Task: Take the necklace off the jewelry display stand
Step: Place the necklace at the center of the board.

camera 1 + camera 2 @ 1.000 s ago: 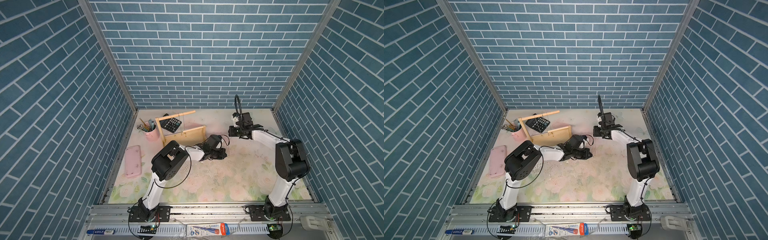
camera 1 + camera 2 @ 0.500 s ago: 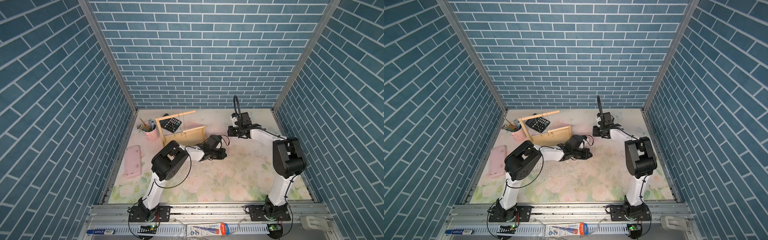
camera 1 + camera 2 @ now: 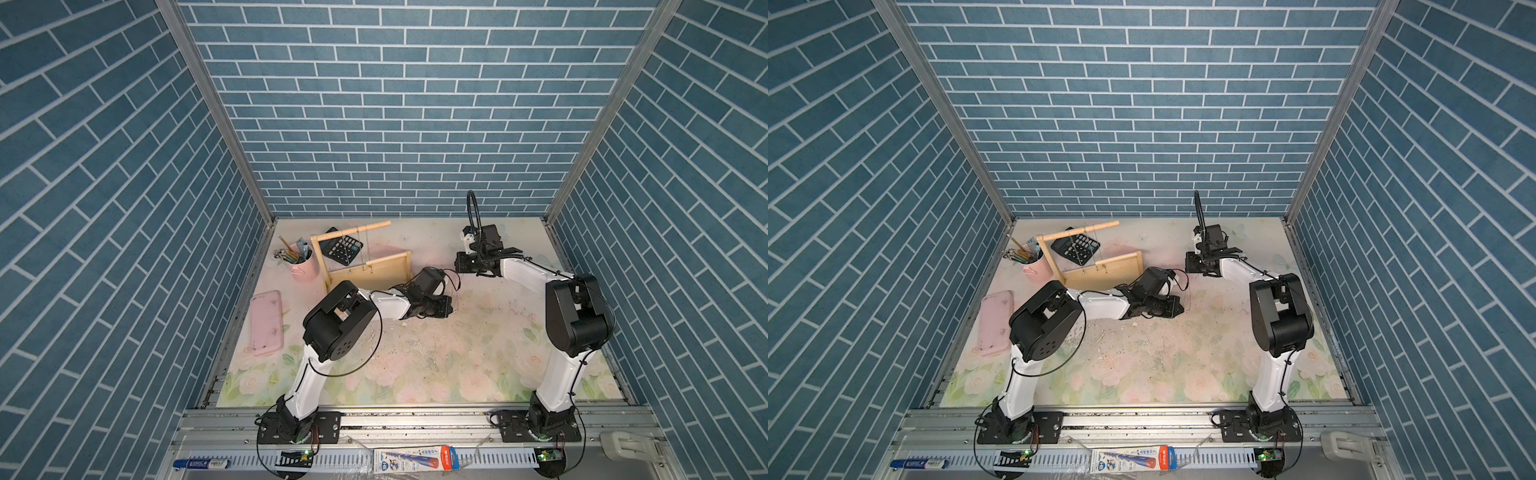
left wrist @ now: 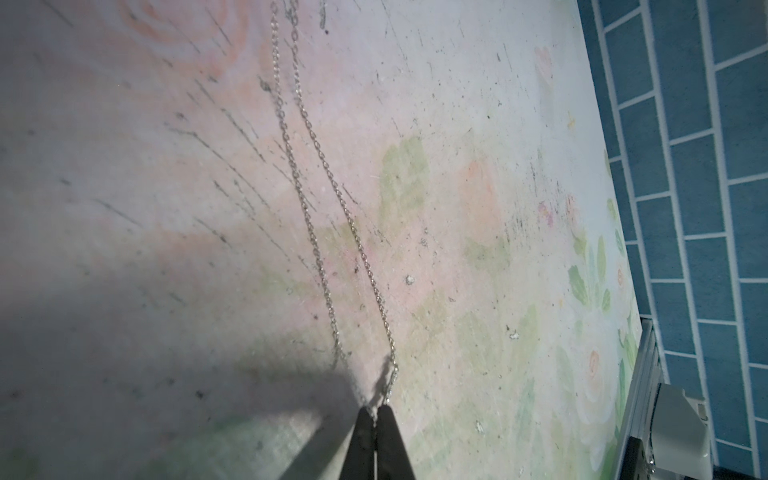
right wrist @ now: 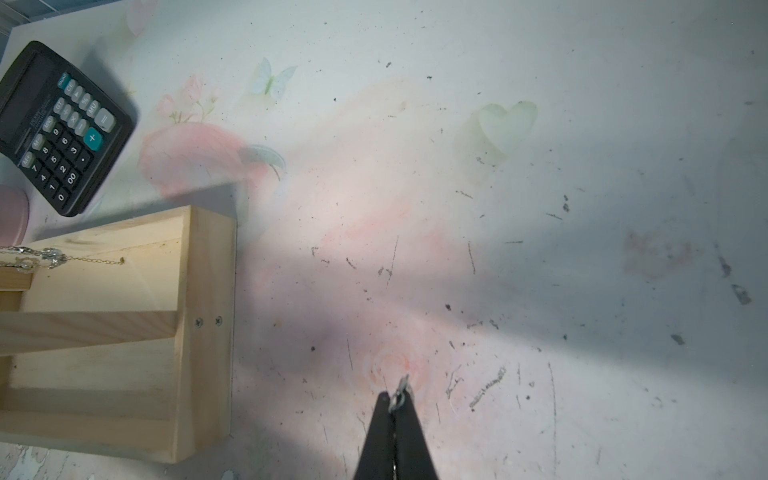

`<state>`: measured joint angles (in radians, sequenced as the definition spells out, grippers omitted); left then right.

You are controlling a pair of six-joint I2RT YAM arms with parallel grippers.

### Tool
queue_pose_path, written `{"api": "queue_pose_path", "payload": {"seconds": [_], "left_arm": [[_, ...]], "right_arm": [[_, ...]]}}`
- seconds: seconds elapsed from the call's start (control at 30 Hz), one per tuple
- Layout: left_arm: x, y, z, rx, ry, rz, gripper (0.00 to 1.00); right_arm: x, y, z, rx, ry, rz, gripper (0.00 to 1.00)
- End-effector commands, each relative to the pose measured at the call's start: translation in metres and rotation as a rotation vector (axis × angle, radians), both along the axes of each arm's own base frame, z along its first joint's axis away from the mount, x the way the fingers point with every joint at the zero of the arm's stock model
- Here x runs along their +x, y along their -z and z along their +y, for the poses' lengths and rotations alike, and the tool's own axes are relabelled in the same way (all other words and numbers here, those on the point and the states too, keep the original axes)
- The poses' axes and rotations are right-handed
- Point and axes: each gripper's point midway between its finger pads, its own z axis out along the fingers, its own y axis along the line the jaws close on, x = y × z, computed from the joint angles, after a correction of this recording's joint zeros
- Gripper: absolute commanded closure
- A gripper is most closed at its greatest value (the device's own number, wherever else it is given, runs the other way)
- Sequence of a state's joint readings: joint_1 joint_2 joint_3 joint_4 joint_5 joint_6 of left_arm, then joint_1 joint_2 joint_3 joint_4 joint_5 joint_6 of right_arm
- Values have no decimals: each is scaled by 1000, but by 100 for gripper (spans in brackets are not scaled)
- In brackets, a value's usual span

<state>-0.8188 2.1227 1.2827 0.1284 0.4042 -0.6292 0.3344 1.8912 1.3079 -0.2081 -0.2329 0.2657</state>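
Necklace (image 4: 353,224) off the stand (image 5: 203,332), strung between closed left end effector (image 4: 376,412) and closed right end effector (image 5: 397,401).

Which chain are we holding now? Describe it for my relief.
Find the wooden jewelry display stand at back left. Just past its tray end, the necklace runs between the left pincer and right pincer: a doubled silver chain, unlike the chains hanging on the stand.

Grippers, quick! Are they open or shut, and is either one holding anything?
Left gripper: shut on the necklace.
Right gripper: shut on a bit of the necklace too.
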Motion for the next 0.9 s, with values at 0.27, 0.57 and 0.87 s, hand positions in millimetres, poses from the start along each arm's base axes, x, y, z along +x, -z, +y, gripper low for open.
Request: {"api": "queue_pose_path", "payload": {"seconds": [0.27, 0.57, 0.87], "left_arm": [[-5, 26, 8, 85, 6, 29, 93], [-3, 26, 8, 87, 4, 28, 88], [0, 23, 7, 87, 4, 22, 85]], "right_arm": [[-2, 3, 0, 9, -8, 11, 100], [-3, 4, 1, 13, -11, 13, 100], [-3, 4, 2, 16, -14, 15, 100]]}}
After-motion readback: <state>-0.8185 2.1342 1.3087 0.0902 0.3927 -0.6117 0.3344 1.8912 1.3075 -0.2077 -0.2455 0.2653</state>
